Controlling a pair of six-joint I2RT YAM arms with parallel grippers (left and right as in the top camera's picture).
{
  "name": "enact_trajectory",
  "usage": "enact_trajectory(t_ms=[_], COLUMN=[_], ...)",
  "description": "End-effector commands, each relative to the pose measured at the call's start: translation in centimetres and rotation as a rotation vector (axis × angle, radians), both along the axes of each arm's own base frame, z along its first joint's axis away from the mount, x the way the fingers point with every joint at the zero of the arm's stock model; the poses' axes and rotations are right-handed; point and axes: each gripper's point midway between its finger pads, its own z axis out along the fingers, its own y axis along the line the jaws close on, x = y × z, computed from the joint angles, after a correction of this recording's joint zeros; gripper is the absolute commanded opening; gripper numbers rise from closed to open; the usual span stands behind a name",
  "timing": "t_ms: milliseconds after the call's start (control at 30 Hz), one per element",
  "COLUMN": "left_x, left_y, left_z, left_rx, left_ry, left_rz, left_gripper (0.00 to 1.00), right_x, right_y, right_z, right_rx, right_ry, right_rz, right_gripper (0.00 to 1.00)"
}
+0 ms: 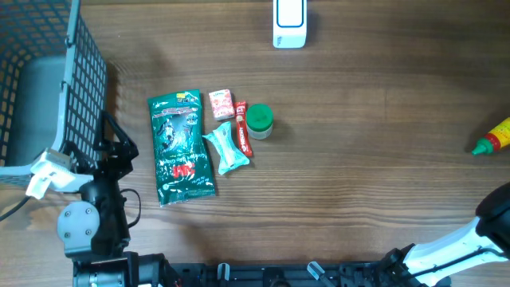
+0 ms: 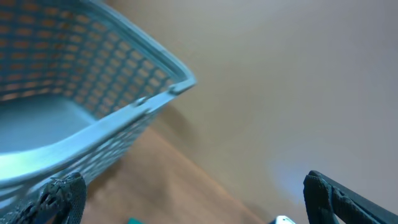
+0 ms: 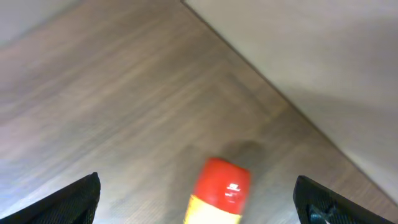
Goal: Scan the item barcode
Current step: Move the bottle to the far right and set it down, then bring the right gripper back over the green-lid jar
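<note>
Red-capped bottle [image 3: 219, 190] half beyond the bottom edge; basket [image 2: 93, 106] blurred, partly out of frame.

I read this as a mock shop checkout built in a lab, not a real store. On the wood-grain table [image 1: 358, 159] lies a small lot of groceries — a green packet [image 1: 182, 147], a pink box [image 1: 221, 104], a red stick [image 1: 243, 127], a teal wrapper [image 1: 227, 149], a green-lidded jar [image 1: 259, 121] and, far right, a red and yellow bottle [image 1: 496, 139]. A mesh-sided blue shopping basket [image 1: 80, 72] stands at the left, a white scanner [image 1: 288, 24] at the far edge. My left arm [image 1: 84, 215] and right arm [image 1: 458, 247] at the near edge, and the plain wall [image 2: 298, 74] in the wrist views, say lab.
</note>
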Motion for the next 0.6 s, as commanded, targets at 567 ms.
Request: enact_trajectory(t_ms=[567], left_x=[-2.3], left_y=[-10.0], left_z=[6.2], left_rx=[0.373], left_ry=[-0.256], left_rz=[-0.528], left_gripper=[1.00], right_x=[0.2], right_y=[20.6], right_z=[21.6], right_rx=[0.073], right_ry=[-0.481], right_rz=[0.297], right_gripper=[1.00])
